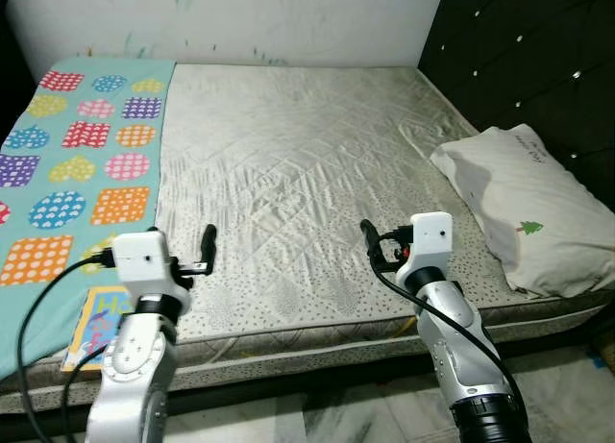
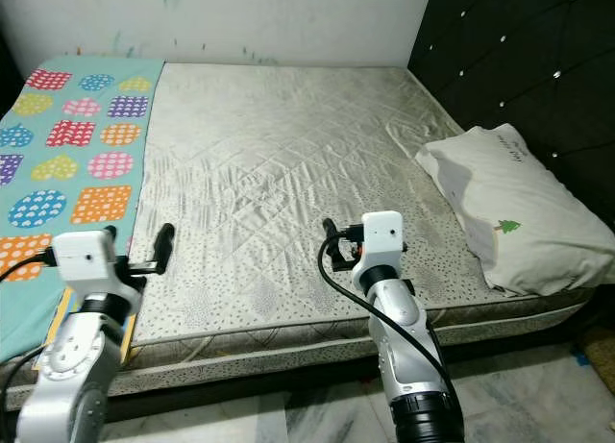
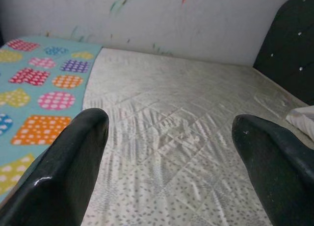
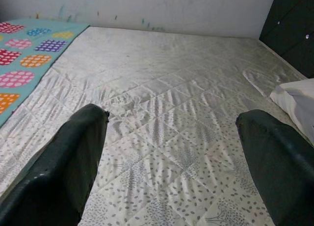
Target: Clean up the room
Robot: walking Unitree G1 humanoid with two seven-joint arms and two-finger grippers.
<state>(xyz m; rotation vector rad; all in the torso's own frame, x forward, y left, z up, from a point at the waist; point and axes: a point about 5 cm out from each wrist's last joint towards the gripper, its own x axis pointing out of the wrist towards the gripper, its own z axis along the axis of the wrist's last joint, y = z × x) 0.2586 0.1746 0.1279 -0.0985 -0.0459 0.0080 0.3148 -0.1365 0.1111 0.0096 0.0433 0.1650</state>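
A bed with a cream quilted mattress (image 1: 288,155) lies in front of me. A teal blanket (image 1: 77,155) with colourful patches covers its left strip. On the right side, by the headboard, lies a white pillow (image 1: 528,203) with a small green tree print. A colourful flat book (image 1: 96,323) rests on the blanket at the front left corner, partly behind my left arm. My left gripper (image 1: 197,256) hovers open over the front edge of the mattress, holding nothing. My right gripper (image 1: 375,246) is also open and bare, over the front middle of the mattress.
A black padded headboard (image 1: 538,49) rises on the right. A white wall (image 1: 288,20) with paint marks backs the bed. Pale tiled floor (image 1: 567,385) runs along the front of the bed.
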